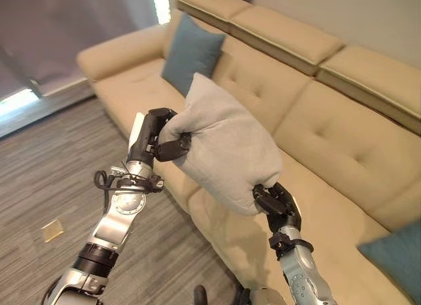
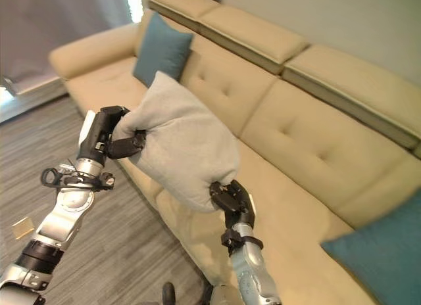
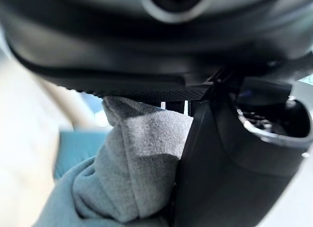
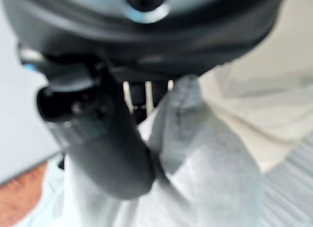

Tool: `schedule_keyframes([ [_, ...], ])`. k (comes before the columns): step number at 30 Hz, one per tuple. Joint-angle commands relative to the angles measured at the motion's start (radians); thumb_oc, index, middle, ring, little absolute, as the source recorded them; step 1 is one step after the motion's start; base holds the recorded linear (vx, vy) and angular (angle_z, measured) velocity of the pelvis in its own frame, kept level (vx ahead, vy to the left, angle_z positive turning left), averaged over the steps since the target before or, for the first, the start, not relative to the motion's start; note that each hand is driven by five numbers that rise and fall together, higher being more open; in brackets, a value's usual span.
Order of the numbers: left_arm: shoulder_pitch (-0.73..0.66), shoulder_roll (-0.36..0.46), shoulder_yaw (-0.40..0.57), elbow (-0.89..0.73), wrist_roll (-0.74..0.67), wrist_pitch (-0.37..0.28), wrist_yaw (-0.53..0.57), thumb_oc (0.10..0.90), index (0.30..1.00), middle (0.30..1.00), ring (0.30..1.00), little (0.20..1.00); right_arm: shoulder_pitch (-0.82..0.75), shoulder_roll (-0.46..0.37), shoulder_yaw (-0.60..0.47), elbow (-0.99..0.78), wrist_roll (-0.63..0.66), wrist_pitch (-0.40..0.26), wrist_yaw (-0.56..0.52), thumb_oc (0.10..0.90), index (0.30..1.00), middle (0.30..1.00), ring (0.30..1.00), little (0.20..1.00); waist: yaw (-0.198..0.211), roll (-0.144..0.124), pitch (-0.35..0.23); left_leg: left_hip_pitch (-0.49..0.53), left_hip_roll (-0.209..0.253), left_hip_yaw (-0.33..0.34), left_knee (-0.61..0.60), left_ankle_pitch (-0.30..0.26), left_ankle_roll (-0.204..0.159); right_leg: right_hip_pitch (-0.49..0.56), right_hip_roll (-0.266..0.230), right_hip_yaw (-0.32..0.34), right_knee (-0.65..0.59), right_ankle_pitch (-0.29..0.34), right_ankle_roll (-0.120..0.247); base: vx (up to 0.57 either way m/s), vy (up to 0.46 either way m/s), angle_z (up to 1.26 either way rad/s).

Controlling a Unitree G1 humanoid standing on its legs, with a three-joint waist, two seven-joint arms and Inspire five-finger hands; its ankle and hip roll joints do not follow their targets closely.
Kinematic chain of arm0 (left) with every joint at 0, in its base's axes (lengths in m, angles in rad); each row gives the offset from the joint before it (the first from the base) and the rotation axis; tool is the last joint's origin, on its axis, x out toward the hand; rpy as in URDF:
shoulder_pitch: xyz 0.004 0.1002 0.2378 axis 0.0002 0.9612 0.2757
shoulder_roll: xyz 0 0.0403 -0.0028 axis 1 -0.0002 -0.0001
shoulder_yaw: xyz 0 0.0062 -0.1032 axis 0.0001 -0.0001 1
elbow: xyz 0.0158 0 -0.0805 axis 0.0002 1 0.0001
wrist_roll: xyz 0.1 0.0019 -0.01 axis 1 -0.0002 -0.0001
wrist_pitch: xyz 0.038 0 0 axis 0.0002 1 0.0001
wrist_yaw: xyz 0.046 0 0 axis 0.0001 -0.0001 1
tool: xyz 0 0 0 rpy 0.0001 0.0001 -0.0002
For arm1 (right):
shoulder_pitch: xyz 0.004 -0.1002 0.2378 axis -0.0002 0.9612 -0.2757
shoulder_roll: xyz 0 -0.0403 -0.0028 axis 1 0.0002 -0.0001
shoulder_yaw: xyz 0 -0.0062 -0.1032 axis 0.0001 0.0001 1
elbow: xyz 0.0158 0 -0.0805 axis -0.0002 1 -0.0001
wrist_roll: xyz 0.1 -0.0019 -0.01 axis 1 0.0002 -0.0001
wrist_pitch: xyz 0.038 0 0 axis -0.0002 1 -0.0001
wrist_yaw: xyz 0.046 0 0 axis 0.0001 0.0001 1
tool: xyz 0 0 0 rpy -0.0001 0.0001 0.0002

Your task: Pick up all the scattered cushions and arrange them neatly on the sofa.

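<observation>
Left hand [image 1: 160, 135] & right hand [image 1: 276, 201] both clamp grey cushion [image 1: 223, 144], fingertips buried in fabric.

The grey cushion [image 1: 223, 147] is soft and plump, held in the air above the front edge of the beige sofa [image 1: 342, 147], tilted with one corner up; its left corner is bunched in the left robot hand [image 1: 161, 137] and its lower corner is pinched in the right robot hand [image 1: 276, 201]. A teal cushion [image 1: 192, 53] leans upright against the sofa back near the far armrest. A second teal cushion [image 2: 385, 252] sits at the sofa's near end.
</observation>
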Motion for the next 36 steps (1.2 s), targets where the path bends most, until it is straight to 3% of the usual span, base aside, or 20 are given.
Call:
schedule_keyframes([
  [1, -0.160, 0.005, -0.159, -0.157, 0.047, -0.158, -0.031, 0.400, 0.300, 0.300, 0.300, 0.300, -0.261, 0.072, 0.034, -0.075, 0.020, -0.166, 0.108, 0.400, 0.300, 0.300, 0.300, 0.300, -0.060, -0.089, -0.138, 0.209, -0.102, 0.195, 0.044, -0.215, -0.133, -0.017, -0.044, -0.161, -0.247, 0.201, 0.059, 0.19, -0.023, 0.14],
  [2, -0.155, -0.005, -0.159, -0.148, 0.059, -0.139, -0.033, 0.400, 0.300, 0.300, 0.300, 0.300, -0.248, 0.059, 0.036, -0.080, 0.019, -0.163, 0.114, 0.400, 0.300, 0.300, 0.300, 0.300, -0.071, -0.095, -0.166, 0.203, -0.110, 0.224, 0.125, -0.202, -0.152, 0.020, -0.008, -0.172, -0.307, 0.126, 0.005, 0.41, -0.071, -0.08],
  [3, -0.171, -0.013, -0.170, -0.133, 0.040, -0.152, -0.033, 0.400, 0.300, 0.300, 0.300, 0.300, -0.229, 0.038, 0.053, -0.080, 0.055, -0.162, 0.120, 0.400, 0.300, 0.300, 0.300, 0.300, -0.093, -0.099, -0.186, 0.098, -0.037, 0.290, 0.471, -0.055, -0.308, 0.073, 0.057, -0.102, -0.324, 0.090, -0.073, 0.53, -0.031, -0.07],
  [4, -0.165, -0.003, -0.171, -0.134, 0.042, -0.151, -0.029, 0.400, 0.300, 0.300, 0.300, 0.300, -0.233, 0.029, 0.072, -0.079, 0.058, -0.154, 0.118, 0.400, 0.300, 0.300, 0.300, 0.300, -0.090, -0.100, -0.179, 0.056, -0.022, 0.284, 0.603, 0.030, -0.365, 0.083, 0.062, -0.071, -0.306, 0.082, -0.089, 0.55, 0.025, 0.05],
  [5, -0.170, 0.027, -0.165, -0.126, 0.082, -0.151, -0.012, 0.400, 0.300, 0.300, 0.300, 0.300, -0.232, 0.007, 0.079, -0.087, 0.034, -0.152, 0.116, 0.400, 0.300, 0.300, 0.300, 0.300, -0.075, -0.121, -0.160, -0.053, 0.002, 0.267, 0.824, 0.067, -0.380, 0.122, 0.065, 0.025, -0.304, 0.071, -0.110, 0.30, 0.092, -0.21],
  [7, -0.174, 0.027, -0.169, -0.123, 0.083, -0.153, -0.009, 0.400, 0.300, 0.300, 0.300, 0.300, -0.233, 0.008, 0.077, -0.089, 0.032, -0.151, 0.114, 0.400, 0.300, 0.300, 0.300, 0.300, -0.063, -0.114, -0.158, -0.061, 0.017, 0.274, 0.844, 0.056, -0.381, 0.117, 0.077, 0.034, -0.303, 0.069, -0.115, 0.21, 0.098, -1.41],
  [8, -0.200, 0.007, -0.178, -0.101, 0.088, -0.146, -0.004, 0.400, 0.300, 0.300, 0.300, 0.300, -0.210, -0.016, 0.095, -0.108, 0.040, -0.133, 0.126, 0.400, 0.300, 0.300, 0.300, 0.300, -0.074, -0.117, -0.155, -0.077, 0.158, 0.273, 0.690, -0.032, -0.286, 0.164, 0.064, 0.107, -0.356, 0.064, -0.088, 0.38, 0.271, -1.70],
  [9, -0.197, 0.003, -0.179, -0.098, 0.101, -0.145, -0.003, 0.400, 0.300, 0.300, 0.300, 0.300, -0.213, -0.019, 0.103, -0.103, 0.037, -0.129, 0.125, 0.400, 0.300, 0.300, 0.300, 0.300, -0.056, -0.113, -0.156, -0.058, 0.165, 0.261, 0.532, -0.088, -0.240, 0.185, 0.058, 0.161, -0.379, 0.077, -0.064, 0.38, 0.279, -1.02],
  [10, -0.197, 0.002, -0.179, -0.098, 0.102, -0.145, -0.003, 0.400, 0.300, 0.300, 0.300, 0.300, -0.213, -0.020, 0.103, -0.103, 0.037, -0.129, 0.125, 0.400, 0.300, 0.300, 0.300, 0.300, -0.052, -0.116, -0.155, -0.049, 0.161, 0.268, 0.521, -0.084, -0.237, 0.187, 0.055, 0.165, -0.381, 0.080, -0.062, 0.26, 0.375, -1.20],
  [11, -0.207, 0.033, -0.179, -0.085, 0.131, -0.146, 0.011, 0.400, 0.300, 0.300, 0.300, 0.300, -0.255, -0.018, 0.122, -0.062, 0.038, -0.129, 0.122, 0.400, 0.300, 0.300, 0.300, 0.300, -0.024, -0.098, -0.160, -0.050, 0.119, 0.113, 0.219, -0.046, -0.210, 0.183, 0.062, 0.261, -0.386, 0.104, -0.043, 0.14, 0.242, -1.35],
  [19, -0.208, 0.033, -0.179, -0.085, 0.131, -0.146, 0.011, 0.400, 0.300, 0.300, 0.300, 0.300, -0.257, -0.017, 0.122, -0.060, 0.038, -0.130, 0.123, 0.400, 0.300, 0.300, 0.300, 0.300, -0.021, -0.102, -0.158, -0.037, 0.114, 0.118, 0.197, -0.032, -0.209, 0.184, 0.059, 0.264, -0.388, 0.106, -0.043, 0.04, 0.053, -1.07],
  [20, -0.224, 0.099, -0.168, -0.081, 0.151, -0.160, 0.033, 0.400, 0.300, 0.300, 0.300, 0.300, -0.327, -0.023, 0.145, -0.013, 0.019, -0.129, 0.120, 0.400, 0.300, 0.300, 0.300, 0.300, 0.019, -0.069, -0.158, -0.063, 0.127, -0.129, 0.037, 0.036, -0.233, 0.204, 0.102, 0.415, -0.369, 0.075, -0.052, 0.34, 0.328, 0.25],
  [21, -0.250, 0.138, -0.166, -0.063, 0.157, -0.160, 0.053, 0.400, 0.300, 0.300, 0.300, 0.300, -0.372, -0.039, 0.158, -0.004, -0.026, -0.114, 0.117, 0.400, 0.300, 0.300, 0.300, 0.300, 0.020, -0.038, -0.162, -0.076, 0.135, -0.198, -0.015, 0.069, -0.252, 0.222, 0.124, 0.499, -0.359, 0.052, -0.047, 0.67, 0.776, -0.25],
  [22, -0.230, 0.122, -0.166, -0.073, 0.269, -0.192, 0.085, 0.400, 0.300, 0.300, 0.300, 0.300, -0.422, -0.072, 0.132, 0.003, -0.133, -0.130, 0.103, 0.400, 0.300, 0.300, 0.300, 0.300, 0.014, 0.007, -0.217, -0.003, 0.124, -0.148, -0.078, 0.076, -0.273, 0.244, 0.098, 0.542, -0.452, 0.102, -0.008, 0.52, 0.651, -1.37],
  [25, -0.221, 0.113, -0.170, -0.062, 0.284, -0.189, 0.095, 0.400, 0.300, 0.300, 0.300, 0.300, -0.445, -0.073, 0.127, 0.025, -0.153, -0.130, 0.085, 0.400, 0.300, 0.300, 0.300, 0.300, 0.028, 0.002, -0.226, 0.002, 0.111, -0.123, -0.079, 0.068, -0.265, 0.245, 0.086, 0.560, -0.473, 0.119, 0.003, 0.20, 0.255, -1.50],
  [27, -0.325, 0.093, -0.232, 0.074, 0.354, -0.157, 0.163, 0.400, 0.300, 0.300, 0.300, 0.300, -0.608, -0.133, 0.115, 0.127, -0.307, -0.126, -0.026, 0.400, 0.300, 0.300, 0.300, 0.300, 0.056, -0.024, -0.242, -0.031, 0.076, -0.085, -0.079, 0.054, -0.244, 0.221, 0.044, 0.555, -0.537, 0.169, 0.047, 0.16, 0.255, 0.09],
  [29, -0.440, 0.108, -0.267, 0.146, 0.378, -0.138, 0.213, 0.400, 0.300, 0.300, 0.300, 0.300, -0.752, -0.207, 0.121, 0.164, -0.381, -0.129, -0.097, 0.400, 0.300, 0.300, 0.300, 0.300, 0.061, -0.037, -0.226, -0.083, 0.067, -0.081, -0.079, 0.061, -0.243, 0.161, 0.035, 0.547, -0.537, 0.184, 0.061, -0.05, 0.115, -0.11],
  [31, -0.446, 0.107, -0.269, 0.150, 0.377, -0.139, 0.214, 0.400, 0.300, 0.300, 0.300, 0.300, -0.758, -0.207, 0.121, 0.168, -0.381, -0.130, -0.098, 0.400, 0.300, 0.300, 0.300, 0.300, 0.062, -0.037, -0.227, -0.088, 0.067, -0.082, -0.079, 0.063, -0.243, 0.156, 0.035, 0.546, -0.537, 0.185, 0.061, -0.11, 0.042, -0.03],
  [32, -0.545, 0.104, -0.303, 0.215, 0.348, -0.138, 0.227, 0.400, 0.300, 0.300, 0.300, 0.300, -0.883, -0.275, 0.123, 0.196, -0.432, -0.125, -0.159, 0.400, 0.300, 0.300, 0.300, 0.300, 0.055, -0.041, -0.193, -0.159, 0.065, -0.078, -0.079, 0.078, -0.250, 0.091, 0.032, 0.536, -0.537, 0.199, 0.066, -0.17, 0.060, 0.05],
  [36, -0.676, 0.089, -0.347, 0.307, 0.322, -0.134, 0.252, 0.400, 0.300, 0.300, 0.300, 0.300, -1.016, -0.319, 0.142, 0.229, -0.463, -0.126, -0.204, 0.400, 0.300, 0.300, 0.300, 0.300, 0.045, -0.046, -0.173, -0.260, 0.058, -0.081, -0.079, 0.100, -0.257, -0.006, 0.027, 0.530, -0.537, 0.224, 0.073, -0.12, 0.044, 0.11],
])
